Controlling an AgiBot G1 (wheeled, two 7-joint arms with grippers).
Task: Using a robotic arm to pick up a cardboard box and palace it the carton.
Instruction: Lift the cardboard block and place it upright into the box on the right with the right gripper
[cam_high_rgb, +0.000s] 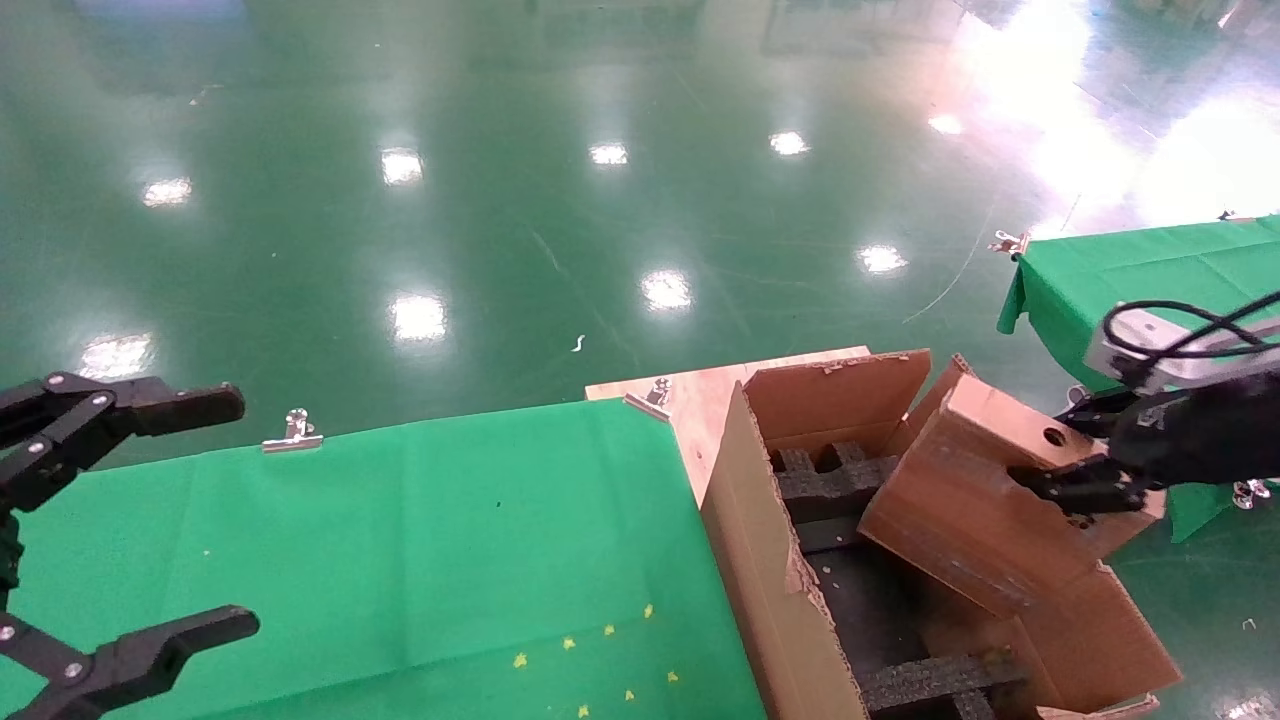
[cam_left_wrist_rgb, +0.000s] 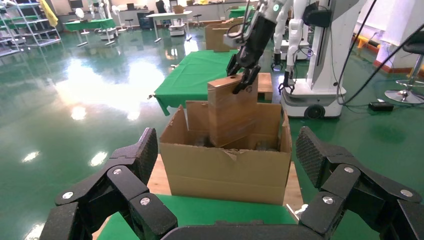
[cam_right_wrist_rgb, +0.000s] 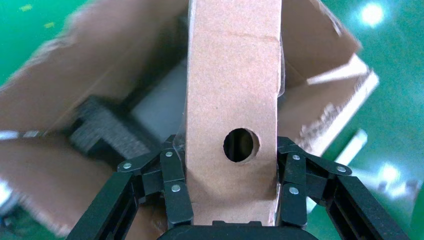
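The small brown cardboard box (cam_high_rgb: 975, 505) with a round hole hangs tilted over the carton (cam_high_rgb: 775, 590), its lower end down inside and its upper end above the rim. My right gripper (cam_high_rgb: 1075, 470) is shut on the box's upper end, one finger on each side. In the right wrist view the box (cam_right_wrist_rgb: 232, 85) sits between the jaws of the right gripper (cam_right_wrist_rgb: 230, 150), with the carton's black foam (cam_right_wrist_rgb: 102, 135) below. My left gripper (cam_high_rgb: 235, 515) hovers open over the green table, holding nothing. From the left wrist view, the box (cam_left_wrist_rgb: 232, 117) stands in the carton (cam_left_wrist_rgb: 225, 172) beyond the open left gripper (cam_left_wrist_rgb: 227, 155).
A green-clothed table (cam_high_rgb: 400, 550) lies left of the carton, with metal clips (cam_high_rgb: 292, 432) on its far edge. The carton rests on a wooden board (cam_high_rgb: 700, 395). A second green table (cam_high_rgb: 1130, 265) is at the right. Another robot's white base (cam_left_wrist_rgb: 320, 65) stands behind.
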